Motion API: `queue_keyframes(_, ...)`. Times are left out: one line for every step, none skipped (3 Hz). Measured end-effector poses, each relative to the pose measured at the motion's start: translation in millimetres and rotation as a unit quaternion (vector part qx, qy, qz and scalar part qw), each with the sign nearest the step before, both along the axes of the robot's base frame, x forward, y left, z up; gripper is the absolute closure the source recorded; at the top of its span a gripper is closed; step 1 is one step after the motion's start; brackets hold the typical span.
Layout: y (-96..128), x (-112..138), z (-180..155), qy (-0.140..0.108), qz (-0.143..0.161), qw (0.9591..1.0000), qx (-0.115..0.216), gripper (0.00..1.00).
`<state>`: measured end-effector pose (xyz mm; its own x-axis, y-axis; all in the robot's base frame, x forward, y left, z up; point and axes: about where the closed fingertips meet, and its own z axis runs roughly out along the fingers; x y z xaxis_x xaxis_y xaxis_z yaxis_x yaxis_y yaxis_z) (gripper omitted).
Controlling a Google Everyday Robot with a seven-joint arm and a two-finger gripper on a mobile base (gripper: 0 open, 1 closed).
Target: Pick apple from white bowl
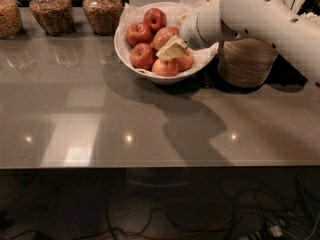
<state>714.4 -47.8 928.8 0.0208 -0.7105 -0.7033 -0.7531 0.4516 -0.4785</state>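
The white bowl (124, 51), wide and lined with crinkled paper, stands at the back middle of the grey table. It holds several red apples, such as one at the far side (155, 19) and one on the left (142, 55). My gripper (172, 49), pale yellow at the end of the white arm (250, 14), reaches in from the right. It sits down among the apples at the bowl's right side, against a reddish-yellow apple (184, 61). The arm hides the bowl's right rim.
A stack of beige disposable bowls (247, 64) stands just right of the white bowl, under the arm. Three glass jars of dry food (50, 11) line the back left. The grey tabletop (100, 114) ends at a front edge, with cables on the floor below.
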Motion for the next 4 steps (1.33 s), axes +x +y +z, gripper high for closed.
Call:
queue_keyframes(0.0,4.3,-7.0,0.006,-0.004,1.0000,0.005,0.33)
queue_keyframes(-0.8,7.1,-12.1,0.011,-0.010,0.9998,0.010,0.39)
queue_keyframes(-0.8,6.8,-9.7,0.011,-0.010,0.9998,0.010,0.55)
queue_keyframes(-1.4,7.3,-12.2,0.014,-0.013,0.9997,0.013,0.77)
